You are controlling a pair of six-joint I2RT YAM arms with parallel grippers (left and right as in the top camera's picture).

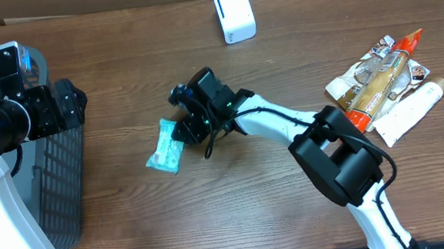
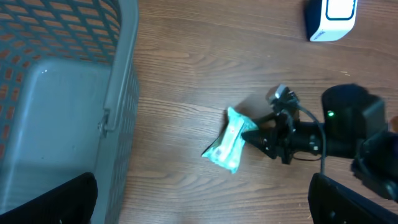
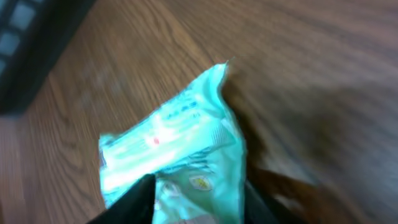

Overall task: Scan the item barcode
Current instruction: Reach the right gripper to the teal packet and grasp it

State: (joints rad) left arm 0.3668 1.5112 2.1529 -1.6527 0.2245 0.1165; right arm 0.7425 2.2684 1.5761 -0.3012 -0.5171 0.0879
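**Supervisor:** Report the table, left side first.

**Operator:** At the far left I am seeing the grey basket (image 1: pixel 56 181). The left gripper (image 2: pixel 202 186) is hovering near it, jaws standing wide and holding nothing. Moving right, the teal packet (image 1: pixel 164 146) is lying on bare wood near the middle of the table, apart from the basket. The right gripper (image 1: pixel 182 132) is sitting at the packet's right-hand end with its jaws narrow. In the right wrist view its fingers (image 3: pixel 134 202) are pressing on either side of the wrapper, so I am reading this as a pinch on the packet. The packet is resting on the table, not yet lifted.

**Supervisor:** Which step is in hand?

**Operator:** I am judging it as the pick-up, the first stage. Nothing is being presented to the white scanner (image 1: pixel 234 14), which is standing at the rear, further right and well apart from the packet. The pile of other items (image 1: pixel 381 84) is lying at the far right.

**Supervisor:** What is the next move calling for?

**Operator:** It is calling for a lift, then a carry rearward and rightward to the scanner. The packet also needs turning so its barcode faces the scanner. I am not seeing a barcode, as the print is blurred. Because the grip is on one end only, I am expecting the free end to droop.
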